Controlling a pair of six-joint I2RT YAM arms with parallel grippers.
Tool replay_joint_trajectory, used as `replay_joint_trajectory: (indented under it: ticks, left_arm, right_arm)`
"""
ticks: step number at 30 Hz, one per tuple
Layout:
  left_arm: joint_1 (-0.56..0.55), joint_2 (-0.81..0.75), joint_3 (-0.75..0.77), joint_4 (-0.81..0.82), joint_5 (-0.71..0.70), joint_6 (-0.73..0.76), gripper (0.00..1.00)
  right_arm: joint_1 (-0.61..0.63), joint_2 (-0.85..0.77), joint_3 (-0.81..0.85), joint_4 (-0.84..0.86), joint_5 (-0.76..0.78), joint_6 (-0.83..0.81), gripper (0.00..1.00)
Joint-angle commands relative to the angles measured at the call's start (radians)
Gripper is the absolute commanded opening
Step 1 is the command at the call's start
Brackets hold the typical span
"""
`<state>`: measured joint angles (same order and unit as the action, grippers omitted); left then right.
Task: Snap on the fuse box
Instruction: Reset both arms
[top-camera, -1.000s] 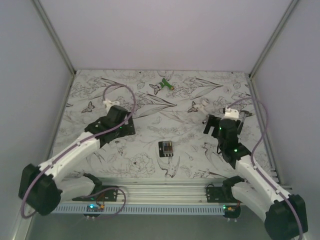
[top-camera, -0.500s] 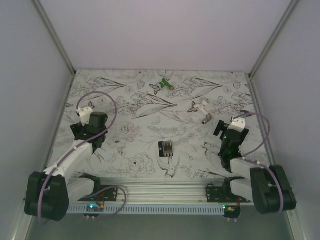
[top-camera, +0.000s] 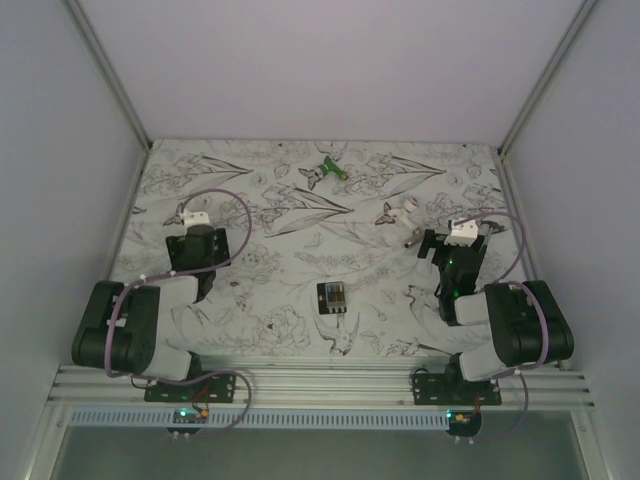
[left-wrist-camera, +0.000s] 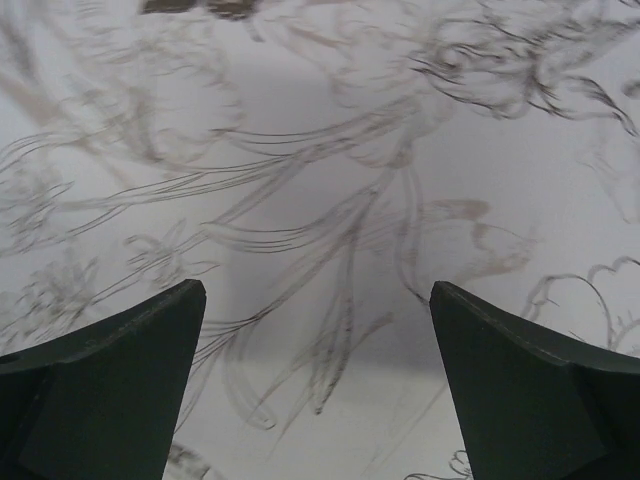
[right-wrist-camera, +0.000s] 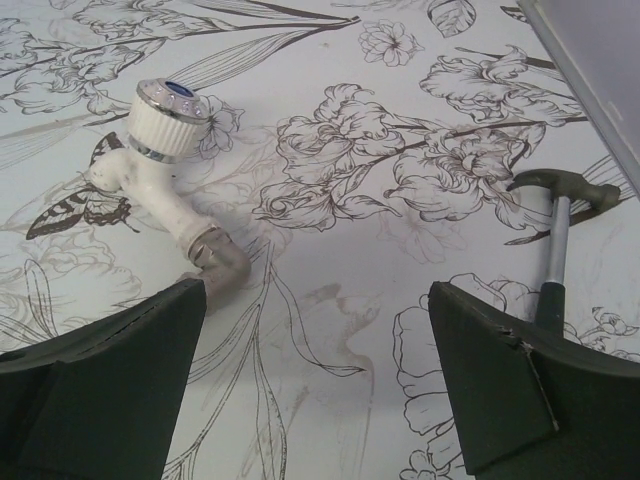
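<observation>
Fuse box (top-camera: 333, 297) between left tool (left-wrist-camera: 317, 290), right tool (right-wrist-camera: 317, 288), touching neither — both wide, empty.

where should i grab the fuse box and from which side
Probably best: take the fuse box by its left and right edges, coming straight down from above. It lies flat, face up on the table, so only its thin edges give opposing faces, and nothing lies close beside it to block a grasp.
</observation>
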<state>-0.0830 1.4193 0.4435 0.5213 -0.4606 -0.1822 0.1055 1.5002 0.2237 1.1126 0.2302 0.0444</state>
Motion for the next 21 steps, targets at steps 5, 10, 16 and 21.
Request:
replay_joint_trajectory:
  ticks: [5,10,16,21]
  left_arm:
    - [0.05,0.082,-0.059,0.287,0.34,0.136,1.0]
    - [0.037,0.084,-0.077,0.318,0.358,0.163,1.0]
    - [0.03,0.087,-0.086,0.344,0.356,0.168,1.0]
    - [0.041,0.091,-0.076,0.333,0.351,0.155,1.0]
  right_arm:
    - [-0.016,-0.002,0.02,0.038,-0.049,-0.011,0.99]
    - [-0.017,-0.003,0.02,0.038,-0.05,-0.011,0.99]
    - [-0.015,-0.007,0.003,0.065,-0.081,-0.035,0.99]
    - [-0.017,-0.006,0.01,0.056,-0.128,-0.04,0.99]
